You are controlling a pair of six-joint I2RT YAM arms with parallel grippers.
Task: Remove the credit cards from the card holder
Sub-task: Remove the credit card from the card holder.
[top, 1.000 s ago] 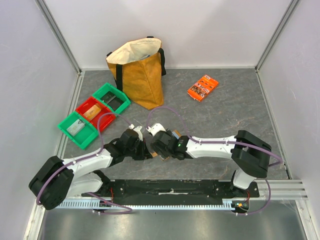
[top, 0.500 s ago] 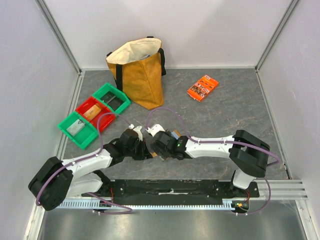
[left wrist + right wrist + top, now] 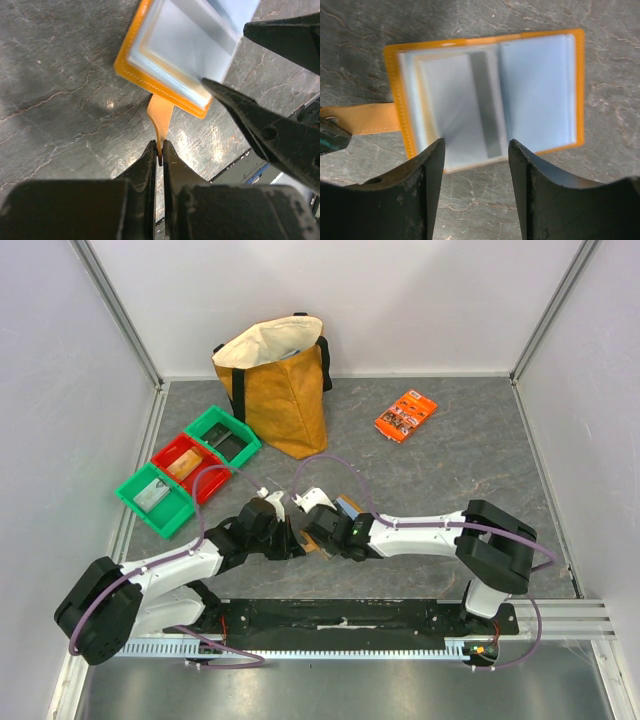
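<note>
Tan stitched card holder (image 3: 485,95) (flat; rectangular)

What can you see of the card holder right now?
The card holder lies open and flat on the grey marbled table. Its cover looks like tan-orange leather with a stitched edge; inside are pale blue-grey pockets, one showing a blurred dark stripe. The left tool is shut on its strap, which sticks out from one side. The right tool stands open astride the edge of a pocket page; contact is unclear.
</note>
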